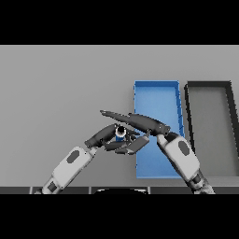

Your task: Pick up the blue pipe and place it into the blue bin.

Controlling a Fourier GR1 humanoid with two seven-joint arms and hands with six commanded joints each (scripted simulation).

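The blue pipe [120, 134] shows as a short blue tube with a dark round end, mostly covered by both hands. It sits just left of the blue bin [156, 95], near the bin's left wall. My left hand [101, 136] comes in from the lower left, and its fingers and thumb curl round the pipe from the side and below. My right hand [148, 123] reaches in from the lower right across the bin's left half. Its fingers stretch straight out to the left behind the pipe. Whether the pipe rests on the table or is lifted cannot be made out.
A dark grey bin [210, 91] stands directly to the right of the blue bin. My right forearm [183, 158] lies over the near part of the blue bin. Grey table [60, 88] spreads to the left and behind.
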